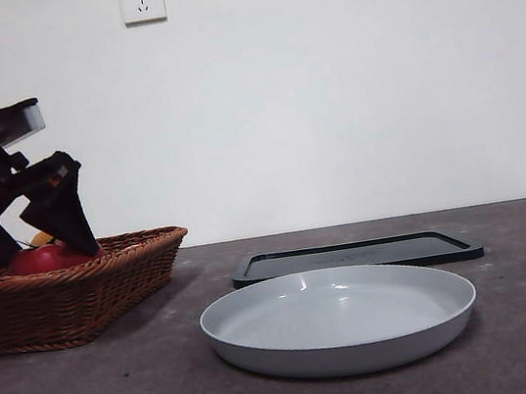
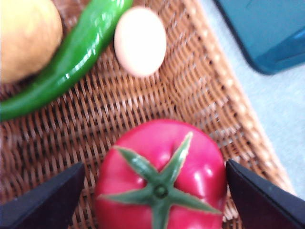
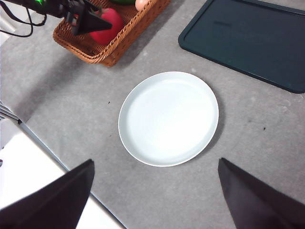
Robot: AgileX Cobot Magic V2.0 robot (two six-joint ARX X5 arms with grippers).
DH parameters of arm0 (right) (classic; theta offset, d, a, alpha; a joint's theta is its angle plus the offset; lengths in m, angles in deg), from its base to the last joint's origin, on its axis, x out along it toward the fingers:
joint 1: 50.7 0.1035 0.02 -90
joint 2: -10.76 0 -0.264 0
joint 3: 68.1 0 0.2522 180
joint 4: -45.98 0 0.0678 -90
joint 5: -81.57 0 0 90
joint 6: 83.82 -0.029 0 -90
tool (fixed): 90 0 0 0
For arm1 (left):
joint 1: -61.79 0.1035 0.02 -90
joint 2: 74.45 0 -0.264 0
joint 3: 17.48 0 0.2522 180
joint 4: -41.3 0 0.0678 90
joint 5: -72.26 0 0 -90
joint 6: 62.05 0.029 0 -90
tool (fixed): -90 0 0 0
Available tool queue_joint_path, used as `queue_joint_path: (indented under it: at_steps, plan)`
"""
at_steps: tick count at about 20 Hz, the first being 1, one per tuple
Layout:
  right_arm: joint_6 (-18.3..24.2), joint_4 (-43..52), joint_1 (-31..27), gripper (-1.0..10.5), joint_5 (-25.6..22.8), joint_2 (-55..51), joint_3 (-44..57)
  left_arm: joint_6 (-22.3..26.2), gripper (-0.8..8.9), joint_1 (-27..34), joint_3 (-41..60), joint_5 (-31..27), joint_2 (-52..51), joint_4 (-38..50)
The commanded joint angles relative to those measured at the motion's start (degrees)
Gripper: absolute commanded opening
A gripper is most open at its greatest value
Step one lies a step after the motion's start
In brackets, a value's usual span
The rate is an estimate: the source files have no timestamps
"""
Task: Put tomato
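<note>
Your left tool [image 2: 155,191] sits low in the wicker basket [image 1: 107,280], jaws spread wide either side of the tomato [image 2: 162,176], not touching it. The tomato rests on the basket floor near the rim, green calyx facing up toward the wrist; being round, it has no long axis. Your right tool [image 3: 155,191] hangs high over the table, jaws apart, holding nothing.
</note>
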Motion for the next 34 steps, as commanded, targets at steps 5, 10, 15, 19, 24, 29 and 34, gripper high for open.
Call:
queue_joint_path:
  at_steps: [5, 10, 15, 19, 24, 29, 34]
  plan:
    - [0.8, 0.4, 0.3, 4.2, 0.0, 0.3, -1.1, 0.6, 4.65, -0.1, -1.2, -0.1, 3.1, 0.0]
    - [0.8, 0.4, 0.3, 4.2, 0.0, 0.3, -1.1, -0.2, 3.07, -0.1, -1.6, -0.1, 3.1, -0.6]
    - [0.8, 0.4, 0.3, 4.2, 0.0, 0.3, -1.1, -1.8, 3.03, -0.2, -5.1, 0.5, 0.4, -3.7]
    - [0.8, 0.4, 0.3, 4.2, 0.0, 0.3, -1.1, -3.3, 3.03, -2.3, -9.1, 7.0, -5.0, -7.9]
    - [0.8, 0.4, 0.3, 4.2, 0.0, 0.3, -1.1, -3.1, 3.04, -12.9, -10.3, 8.2, -9.1, -9.2]
    - [0.8, 0.4, 0.3, 4.2, 0.0, 0.3, -1.1, -1.3, 3.04, -25.8, -10.3, 3.6, -6.0, -5.2]
    - [0.8, 0.4, 0.3, 4.2, 0.0, 0.3, -1.1, -1.0, 3.04, -33.2, -10.3, 0.1, 0.9, 0.1]
